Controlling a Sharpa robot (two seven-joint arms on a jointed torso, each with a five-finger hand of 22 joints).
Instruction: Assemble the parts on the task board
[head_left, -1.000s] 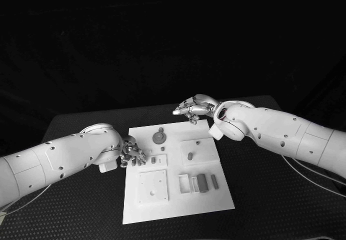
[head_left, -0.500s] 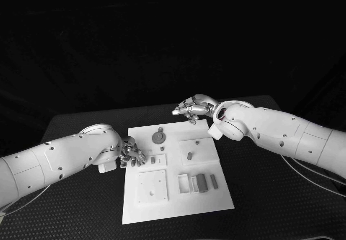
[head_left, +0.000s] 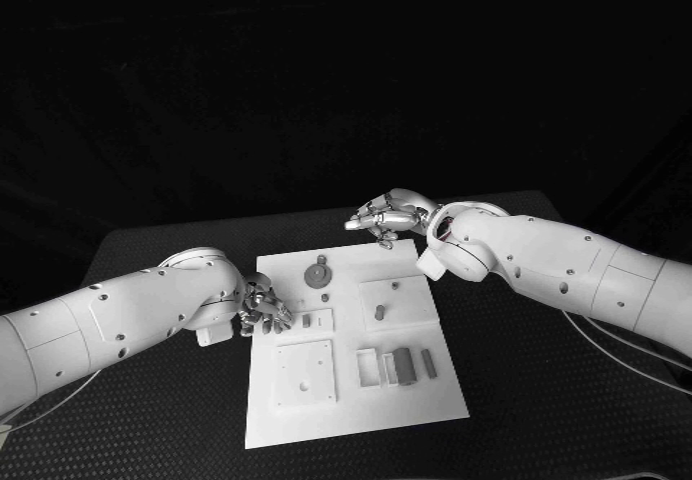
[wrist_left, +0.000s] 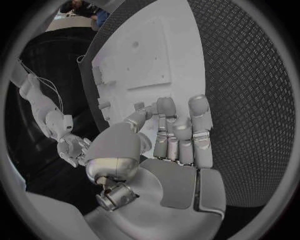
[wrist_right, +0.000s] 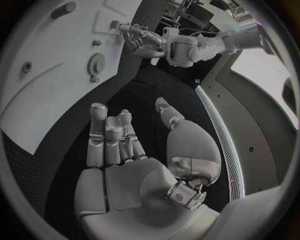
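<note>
White task board (head_left: 353, 400) flat in the middle of the black table (head_left: 548, 380). Small grey parts on it: a gear (head_left: 316, 273) near the far end, a little peg (head_left: 379, 313) on a raised square, and blocks (head_left: 405, 365) side by side nearer the close end. Left hand (head_left: 265, 310) at the board's left edge, fingers (wrist_left: 181, 135) bent down to a small grey piece (wrist_left: 139, 106) by the fingertips; can't tell if holding it. Right hand (head_left: 387, 215) up past the board's far end, fingers apart, holding nothing.
</note>
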